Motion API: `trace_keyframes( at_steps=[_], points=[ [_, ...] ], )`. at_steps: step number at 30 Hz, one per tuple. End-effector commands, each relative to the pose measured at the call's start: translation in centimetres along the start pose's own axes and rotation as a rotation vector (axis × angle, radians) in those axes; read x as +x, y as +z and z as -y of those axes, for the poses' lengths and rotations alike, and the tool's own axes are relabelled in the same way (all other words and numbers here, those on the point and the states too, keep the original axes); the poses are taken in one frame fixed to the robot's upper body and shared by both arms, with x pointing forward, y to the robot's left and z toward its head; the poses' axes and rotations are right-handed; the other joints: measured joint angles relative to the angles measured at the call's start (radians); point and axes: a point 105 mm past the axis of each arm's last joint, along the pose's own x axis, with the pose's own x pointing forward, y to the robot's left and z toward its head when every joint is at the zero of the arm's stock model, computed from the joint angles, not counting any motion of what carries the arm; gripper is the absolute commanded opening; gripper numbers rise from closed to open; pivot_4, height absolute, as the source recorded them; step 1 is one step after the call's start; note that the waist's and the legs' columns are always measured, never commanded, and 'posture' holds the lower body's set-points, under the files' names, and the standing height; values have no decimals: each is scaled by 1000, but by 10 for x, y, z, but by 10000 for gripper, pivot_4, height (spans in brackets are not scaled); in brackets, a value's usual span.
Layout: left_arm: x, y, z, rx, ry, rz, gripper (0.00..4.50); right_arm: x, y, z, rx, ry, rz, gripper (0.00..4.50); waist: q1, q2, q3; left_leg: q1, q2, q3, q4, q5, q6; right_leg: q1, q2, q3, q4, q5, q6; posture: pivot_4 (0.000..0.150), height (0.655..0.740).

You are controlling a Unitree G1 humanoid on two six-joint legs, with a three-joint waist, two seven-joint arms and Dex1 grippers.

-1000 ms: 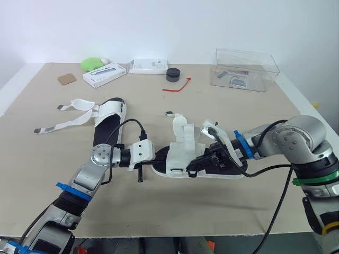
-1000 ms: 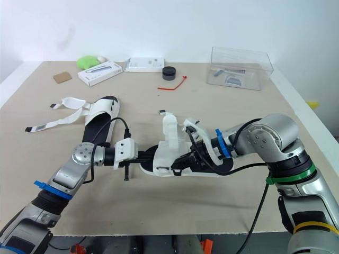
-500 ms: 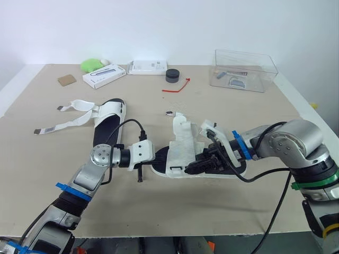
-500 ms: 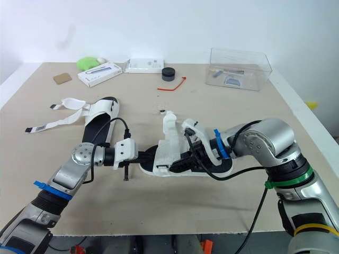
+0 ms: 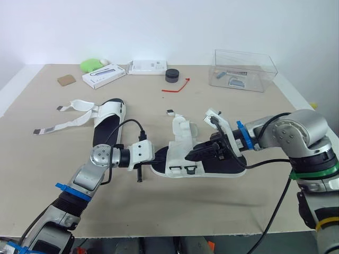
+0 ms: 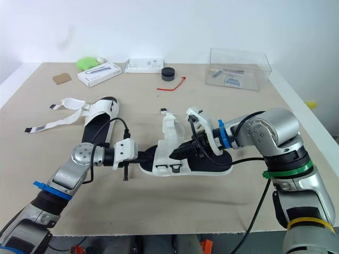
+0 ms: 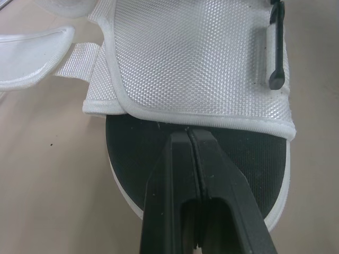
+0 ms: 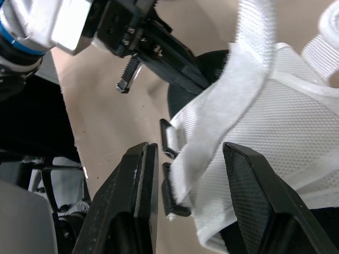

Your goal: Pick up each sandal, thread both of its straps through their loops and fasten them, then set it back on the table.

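Second sandal point(image 5: 108, 123) lies flat on the table point(image 5: 222, 211) at the robot's left, well apart from the work, with both white straps point(image 5: 62, 125) trailing loose; we judge it not yet handled. The left arm reaches forward and low, forearm near the tabletop. The left gripper point(image 7: 190, 134) has its fingers pressed together, nothing visible between them, tips on the black footbed at the toe end just short of the mesh upper point(image 7: 196, 58). We read this as pinning the near sandal point(image 5: 213, 165) so it cannot slide while the other arm works. That sandal sits on the table at centre, front strap point(image 8: 235, 116) standing up with its end through a loop. The right gripper point(image 8: 188, 149) is partly open, its fingers either side of the strap and the black loops point(image 8: 170, 138), holding nothing; we judge it is lining up to take the strap. The right arm comes in from the right, elbow bent, wrist turned toward the sandal's upper.
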Motion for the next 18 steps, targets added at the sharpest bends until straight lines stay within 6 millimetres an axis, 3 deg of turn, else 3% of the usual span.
trace_keyframes(
  at_steps=[1, 3, 5, 8, 18],
  points=[
    [0, -18, 13, -36, -45, -72, 0, -10, 22, 0, -10, -19, 76, 14898, 0, 0, 0, 0, 0, 0, 0, 0, 0, 0, 0, 0, 0, 0, 0, 1500, 7400],
    [1, -19, 13, -36, -46, -72, 0, -9, 26, 1, 7, -19, 93, 5173, 0, 0, 0, 0, 0, 0, 0, 0, 0, 0, 0, 0, 0, 0, 0, 1500, 7400],
    [1, -19, 14, -37, -46, -73, 0, -8, 30, 3, 21, -21, 110, 599, 0, 0, 0, 0, 0, 0, 0, 0, 0, 0, 0, 0, 0, 0, 0, 1500, 7400],
    [0, -19, 14, -40, -45, -75, 0, -6, 28, 2, 41, -13, 107, 599, 0, 0, 0, 0, 0, 0, 0, 0, 0, 0, 0, 0, 0, 0, 0, 1500, 7400],
    [-1, -21, 12, -45, -44, -81, 0, 4, -15, -10, 52, -9, 39, 599, -1, 1, -1, 0, 0, -1, 0, 0, 0, 0, 0, 0, 1, 0, -1, 1500, 7400]
  ],
)
